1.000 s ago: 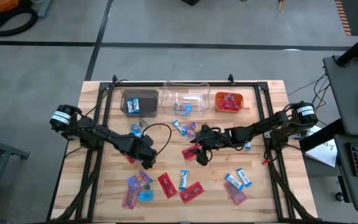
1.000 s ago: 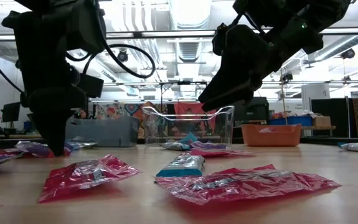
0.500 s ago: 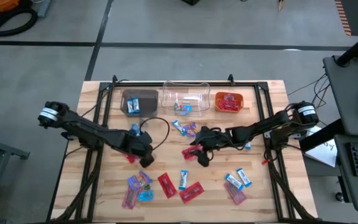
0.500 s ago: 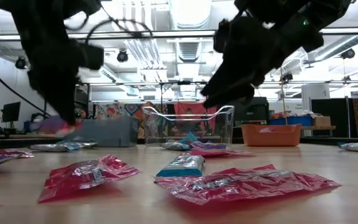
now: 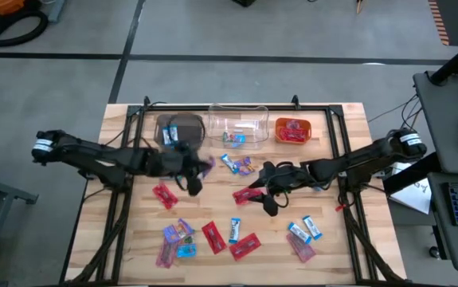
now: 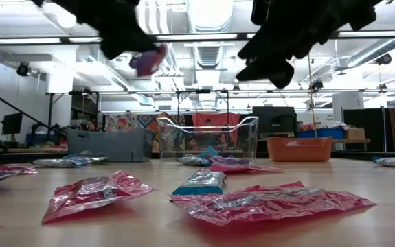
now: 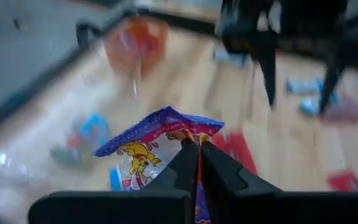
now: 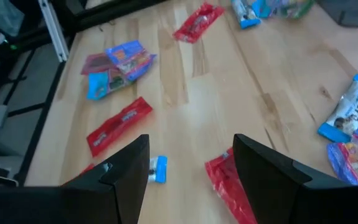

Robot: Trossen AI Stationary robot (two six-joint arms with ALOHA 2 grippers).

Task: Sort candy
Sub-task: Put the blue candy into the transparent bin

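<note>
My left gripper (image 5: pixel 197 169) is high above the table's middle left, in front of the brown bin (image 5: pixel 179 130), and is shut on a purple multicolour candy (image 7: pixel 157 146). The low view shows that candy (image 6: pixel 149 60) far above the tabletop. My right gripper (image 8: pixel 191 165) stands open above the table's middle, over a red candy (image 8: pixel 230 185), with nothing between its fingers. Several red, blue-and-white and purple candies (image 5: pixel 213 237) lie flat on the wood. The clear bin (image 5: pixel 236 126) and the orange bin (image 5: pixel 294 130) stand along the far edge. My left gripper pinches the purple candy's wrapper between its two fingers at one crimped end (image 7: pixel 177 138). The fingers come from the table's left and slant slightly down. The wrapper sticks out beyond the fingertips, lifted clear of the table.
A black frame (image 5: pixel 137 127) runs around the work area. Loose candies also lie in front of the clear bin (image 5: pixel 236 165) and at the near right (image 5: pixel 302 235). The bare wood between the two arms is free room (image 5: pixel 221 199).
My left gripper has risen well clear of the table with the purple candy and gone toward the far edge and the brown bin. It has tipped from pointing down to a slant. My right gripper has risen a little and has stayed open.
</note>
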